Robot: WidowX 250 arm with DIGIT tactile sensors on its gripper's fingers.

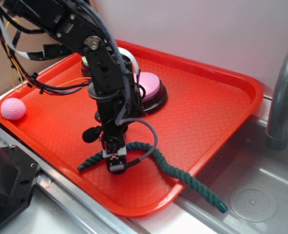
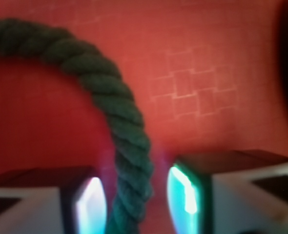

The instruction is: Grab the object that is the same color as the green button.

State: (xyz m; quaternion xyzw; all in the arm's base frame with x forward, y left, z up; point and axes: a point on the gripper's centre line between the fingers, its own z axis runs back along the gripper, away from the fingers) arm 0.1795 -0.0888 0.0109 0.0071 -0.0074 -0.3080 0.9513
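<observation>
The gripper [image 1: 115, 163] stands low over the red tray [image 1: 202, 112], its jaws narrowly apart on either side of the green rope [image 2: 124, 126] with slim gaps left (not quite pinching). The rope curves across the tray's near edge, one end hanging over into the sink [image 1: 261, 195]. Behind the arm sits a pink button [image 1: 151, 87], and a pink ball [image 1: 12, 108] lies at the tray's left corner.

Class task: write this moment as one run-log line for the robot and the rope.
phase: grasp approach | gripper: open, fingers straddling green rope | rope: on red tray, one end past its edge | lifted: no
</observation>
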